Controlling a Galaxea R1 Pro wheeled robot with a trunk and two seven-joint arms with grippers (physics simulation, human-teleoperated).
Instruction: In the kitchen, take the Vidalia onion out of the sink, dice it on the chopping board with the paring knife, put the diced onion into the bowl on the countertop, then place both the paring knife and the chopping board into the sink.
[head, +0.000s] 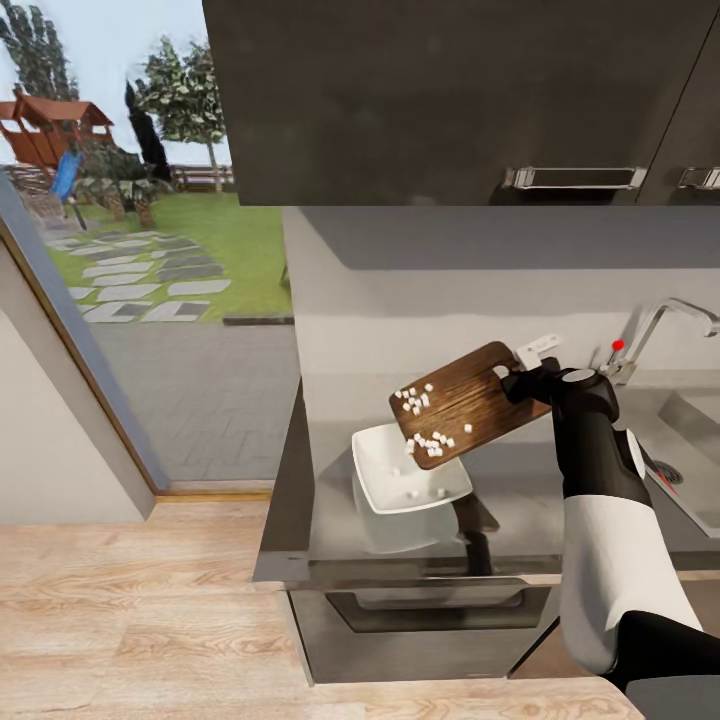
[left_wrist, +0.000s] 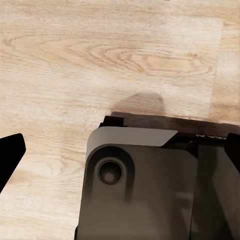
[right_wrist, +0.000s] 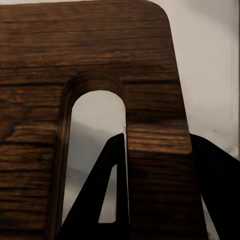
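the chopping board (head: 462, 403) is dark brown wood with rounded corners, held up off the countertop (head: 300, 480) and tilted down toward the bowl (head: 408, 472). white diced onion (head: 430, 440) cubes are scattered over its face, most bunched near the low edge, and a few already sit inside the bowl. the bowl is white, square-ish, on the glossy dark grey countertop right under that low edge. the sink (head: 690, 440) is off to the right with its steel faucet and red knob.
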